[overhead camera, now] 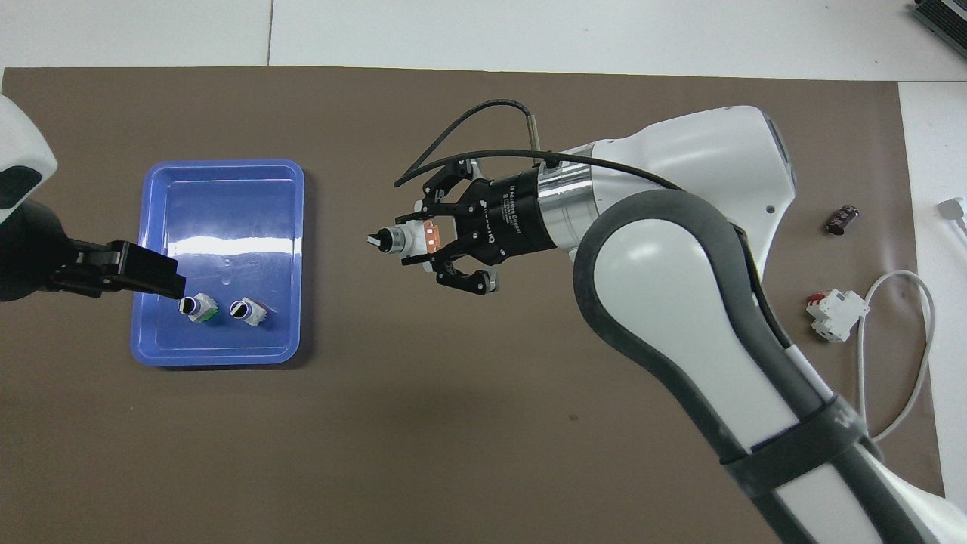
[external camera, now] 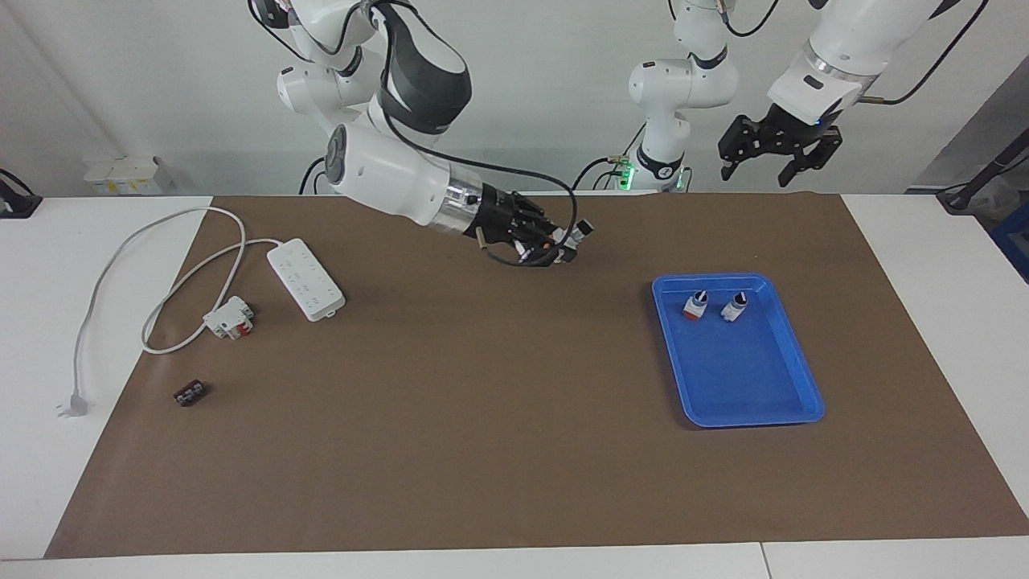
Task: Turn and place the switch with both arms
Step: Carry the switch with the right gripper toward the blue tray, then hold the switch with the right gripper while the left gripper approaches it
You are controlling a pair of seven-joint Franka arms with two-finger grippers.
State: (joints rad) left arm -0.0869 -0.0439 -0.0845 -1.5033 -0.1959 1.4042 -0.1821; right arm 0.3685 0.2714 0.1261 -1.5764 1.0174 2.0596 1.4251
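Facing view: I see the right hand (external camera: 560, 240) clamped on the switch (external camera: 575, 234), raised over the brown mat (external camera: 482, 402), knob pointing toward the blue tray (external camera: 792, 354). Left hand (external camera: 760, 165) hangs high, fingers apart.

Overhead view: switch (overhead camera: 404, 240) projects from the right hand's (overhead camera: 423, 243) fingertips; left hand (overhead camera: 140, 273) overlaps the tray (overhead camera: 227, 170) edge.

We see a white counter (external camera: 924, 265) covered across most of its top by a brown mat (external camera: 498, 418). A plain white wall (external camera: 530, 80) rises at the robots' end of the counter. Lighting is even and diffuse, with soft shadows on the mat. A small white box (external camera: 125, 173) sits by the wall at the right arm's end.
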